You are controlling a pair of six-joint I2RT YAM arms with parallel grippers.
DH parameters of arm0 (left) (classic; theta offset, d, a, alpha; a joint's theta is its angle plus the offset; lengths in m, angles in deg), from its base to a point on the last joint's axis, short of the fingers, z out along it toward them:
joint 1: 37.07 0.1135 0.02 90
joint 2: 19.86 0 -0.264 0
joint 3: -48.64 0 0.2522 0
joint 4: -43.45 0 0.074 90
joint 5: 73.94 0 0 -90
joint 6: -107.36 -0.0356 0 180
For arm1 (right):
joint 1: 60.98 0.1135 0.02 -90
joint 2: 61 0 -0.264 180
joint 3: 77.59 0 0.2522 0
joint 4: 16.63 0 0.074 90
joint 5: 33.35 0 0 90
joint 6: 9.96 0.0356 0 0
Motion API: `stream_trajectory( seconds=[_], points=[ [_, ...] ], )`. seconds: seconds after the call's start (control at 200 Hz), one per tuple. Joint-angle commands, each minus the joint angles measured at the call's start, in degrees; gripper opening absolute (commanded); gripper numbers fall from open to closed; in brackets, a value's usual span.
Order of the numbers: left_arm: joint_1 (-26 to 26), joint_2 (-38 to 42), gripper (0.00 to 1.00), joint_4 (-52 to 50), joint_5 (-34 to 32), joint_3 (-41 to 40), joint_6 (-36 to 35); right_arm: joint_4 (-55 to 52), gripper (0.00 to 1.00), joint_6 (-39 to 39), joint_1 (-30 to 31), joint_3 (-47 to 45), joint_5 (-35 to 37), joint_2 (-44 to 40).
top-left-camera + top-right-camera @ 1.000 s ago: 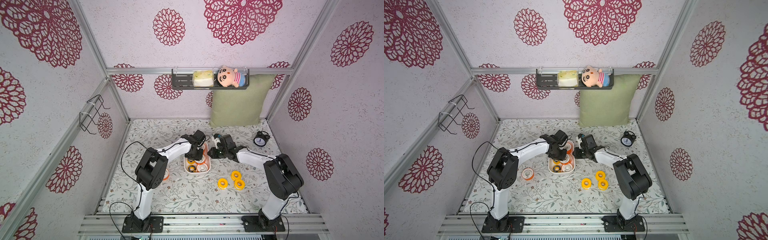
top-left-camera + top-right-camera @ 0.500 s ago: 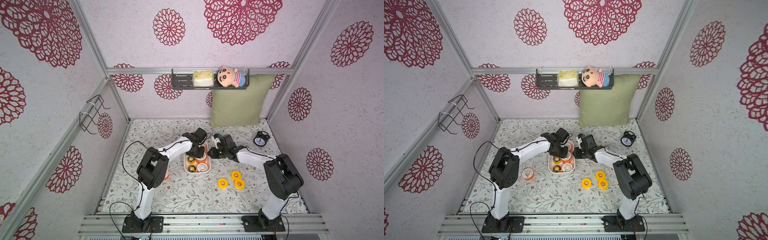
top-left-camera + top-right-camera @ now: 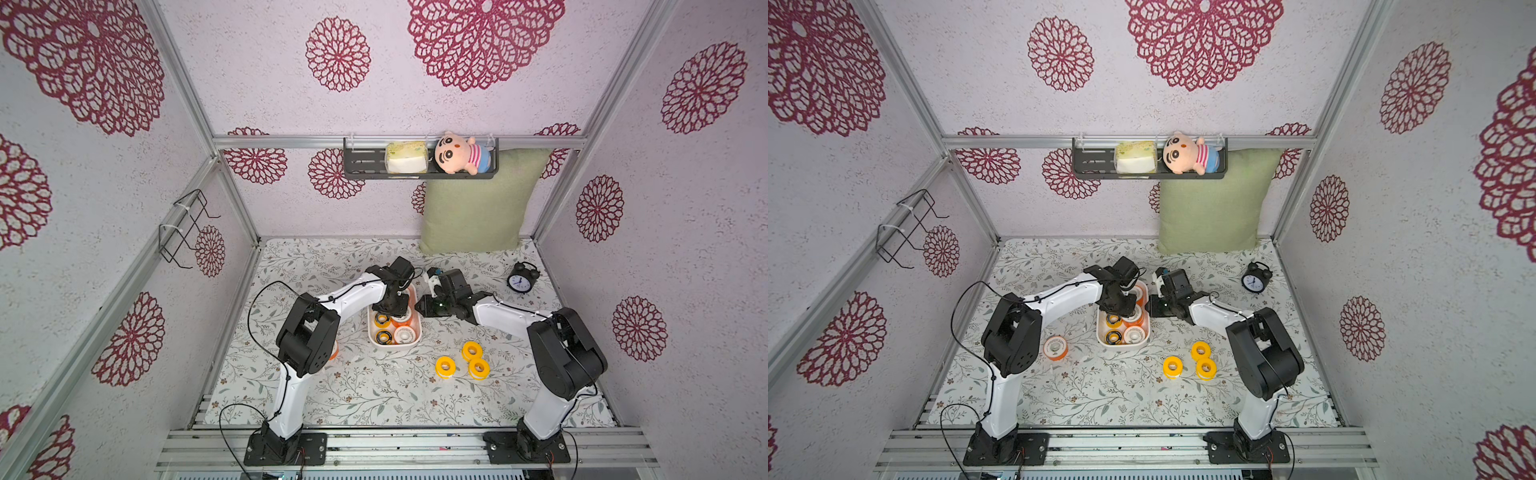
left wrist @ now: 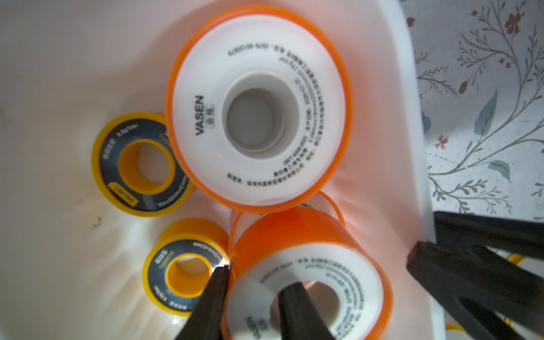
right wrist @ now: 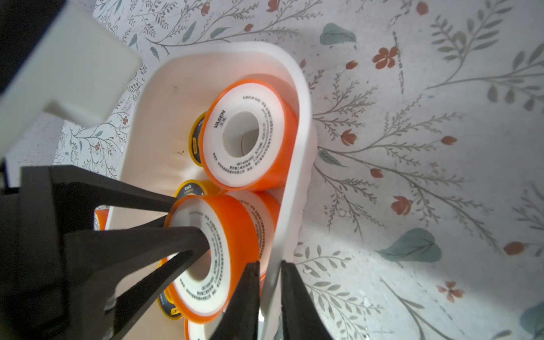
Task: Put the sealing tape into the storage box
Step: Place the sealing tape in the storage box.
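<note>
At the storage box's long wall, the right gripper is part open astride the white rim. Over the box, the left gripper grips an orange VASEN sealing-tape roll (one finger down its centre hole, one outside), held tilted above the rolls inside: other orange rolls and black-faced yellow rolls. Outside the box, three yellow rolls lie near its right front corner, and a lone orange roll lies to its left.
</note>
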Motion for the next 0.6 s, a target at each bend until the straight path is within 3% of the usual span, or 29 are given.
stream_trajectory(
  seconds=[0.0, 0.595],
  points=[
    [-0.5, -1.0, 0.29, -0.4, -0.5, 1.9, -0.5, -1.2, 0.19, -0.7, -0.1, 0.7, -0.7, -0.5],
    [-0.5, -2.1, 0.38, -1.3, -1.7, 3.8, -0.3, -1.7, 0.21, -1.0, -0.1, 0.6, -0.6, -1.1]
  ],
)
